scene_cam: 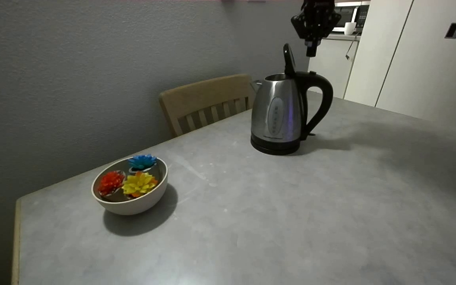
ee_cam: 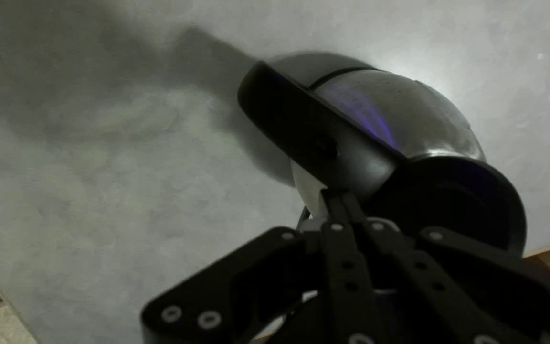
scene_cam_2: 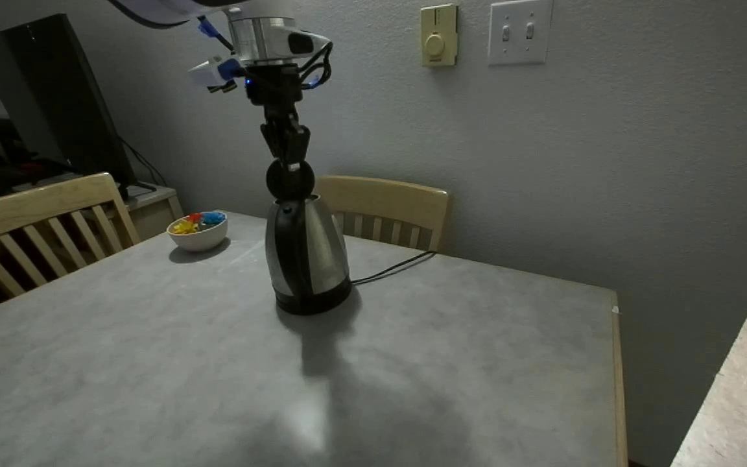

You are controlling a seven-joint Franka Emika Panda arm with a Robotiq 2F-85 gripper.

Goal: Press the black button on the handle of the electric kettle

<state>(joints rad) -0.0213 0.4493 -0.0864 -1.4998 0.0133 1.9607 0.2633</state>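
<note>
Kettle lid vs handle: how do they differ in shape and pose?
Shape: the lid is a round disc; the handle is a thick curved loop.
Pose: the lid stands flipped up, nearly on edge; the handle bows outward and runs down the side of the kettle.
Height: the lid's upper edge rises above the handle's top in both exterior views.
Shared: lid and handle are both black parts of the kettle.

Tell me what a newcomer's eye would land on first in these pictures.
Probably the steel kettle on the grey table, its black lid standing open. Next, the most vivid colours: a red flower, a yellow flower and a blue flower in the pale bowl, left of the kettle in both exterior views. Above the kettle's black handle hang the closed jaws, not touching it.
</note>
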